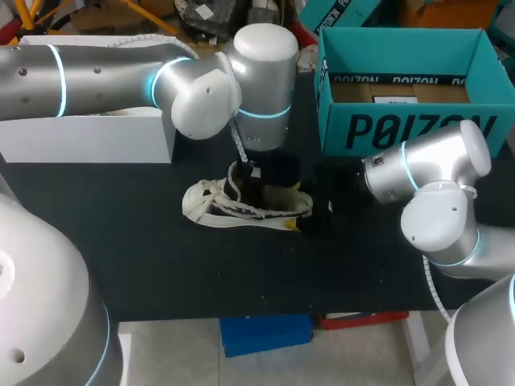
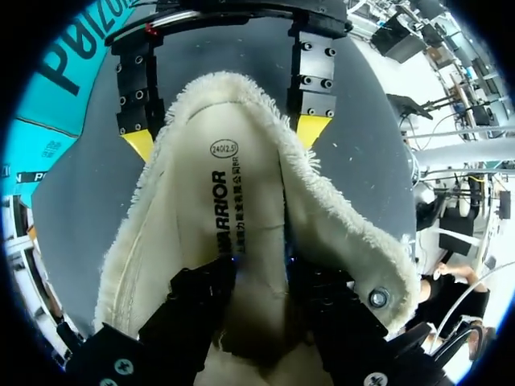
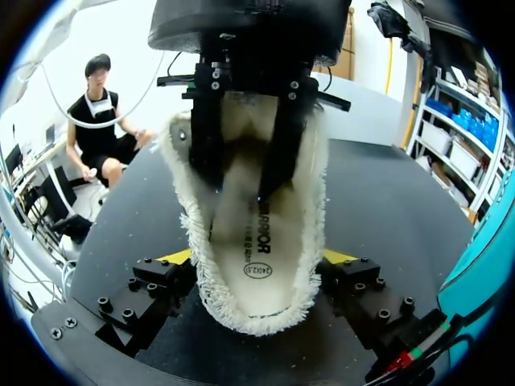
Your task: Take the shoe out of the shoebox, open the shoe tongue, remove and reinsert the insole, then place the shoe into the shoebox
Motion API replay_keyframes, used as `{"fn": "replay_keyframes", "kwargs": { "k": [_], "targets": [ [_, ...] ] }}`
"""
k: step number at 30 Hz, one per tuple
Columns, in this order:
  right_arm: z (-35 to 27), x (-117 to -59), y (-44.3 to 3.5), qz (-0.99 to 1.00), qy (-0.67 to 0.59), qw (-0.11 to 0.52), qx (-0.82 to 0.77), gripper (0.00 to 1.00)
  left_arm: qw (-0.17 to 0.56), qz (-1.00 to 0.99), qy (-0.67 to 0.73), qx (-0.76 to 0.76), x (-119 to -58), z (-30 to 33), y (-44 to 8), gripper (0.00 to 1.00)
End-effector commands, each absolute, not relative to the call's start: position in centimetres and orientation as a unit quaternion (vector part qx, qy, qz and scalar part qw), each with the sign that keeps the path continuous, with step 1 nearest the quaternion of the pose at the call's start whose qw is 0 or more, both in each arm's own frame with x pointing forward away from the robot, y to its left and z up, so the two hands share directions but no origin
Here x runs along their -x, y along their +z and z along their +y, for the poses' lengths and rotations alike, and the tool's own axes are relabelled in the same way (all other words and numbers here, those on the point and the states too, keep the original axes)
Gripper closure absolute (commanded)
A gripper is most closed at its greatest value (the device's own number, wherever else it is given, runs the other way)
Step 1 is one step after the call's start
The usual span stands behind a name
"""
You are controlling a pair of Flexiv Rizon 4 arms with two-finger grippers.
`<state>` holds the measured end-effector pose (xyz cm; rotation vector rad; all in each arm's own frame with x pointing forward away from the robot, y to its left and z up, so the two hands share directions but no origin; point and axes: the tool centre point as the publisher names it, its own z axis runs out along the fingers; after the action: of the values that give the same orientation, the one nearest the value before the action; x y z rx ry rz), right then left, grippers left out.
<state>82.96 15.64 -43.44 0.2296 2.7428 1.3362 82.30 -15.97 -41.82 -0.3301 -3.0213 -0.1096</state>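
Right gripper [image 3: 259, 257] tight on shoe [image 3: 310, 233] heel; left gripper [image 2: 259, 277] inside, above printed insole [image 2: 233, 177], grip unclear.

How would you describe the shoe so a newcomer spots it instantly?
Start at the black table, then the teal shoebox at its back. Nearer, mid-table, lies the shoe: cream, soft and fleece-rimmed, unlike the hard-walled shoebox and white box.

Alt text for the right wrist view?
A fleece-lined shoe lies on the black table, its heel held between the right gripper's yellow-tipped fingers. The left gripper is sunk into its opening from above.
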Motion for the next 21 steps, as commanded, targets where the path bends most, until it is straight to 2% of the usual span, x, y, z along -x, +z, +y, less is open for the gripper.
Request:
{"fn": "replay_keyframes", "kwargs": {
  "k": [1,8,14,17,21],
  "targets": [
    [15.5,-83.0,-43.6,0.896,0.436,0.041,-0.076,1.00,-0.020,-0.993,-0.058,0.103,-81.1,-15.6,-42.1,0.56],
    [15.5,-83.0,-43.6,0.896,0.436,0.041,-0.076,1.00,-0.096,-0.987,-0.099,0.083,-81.2,-15.5,-43.5,0.64],
    [15.5,-83.0,-43.6,0.896,0.436,0.041,-0.076,1.00,-0.159,-0.980,-0.110,0.050,-82.4,-15.0,-44.5,0.57],
    [15.5,-83.0,-43.6,0.896,0.436,0.041,-0.076,1.00,-0.199,-0.973,-0.112,0.044,-83.4,-14.9,-44.4,0.65],
    [15.5,-83.0,-43.6,0.896,0.436,0.041,-0.076,1.00,-0.242,-0.964,-0.104,0.035,-85.0,-14.6,-44.0,0.63]
  ]
}}
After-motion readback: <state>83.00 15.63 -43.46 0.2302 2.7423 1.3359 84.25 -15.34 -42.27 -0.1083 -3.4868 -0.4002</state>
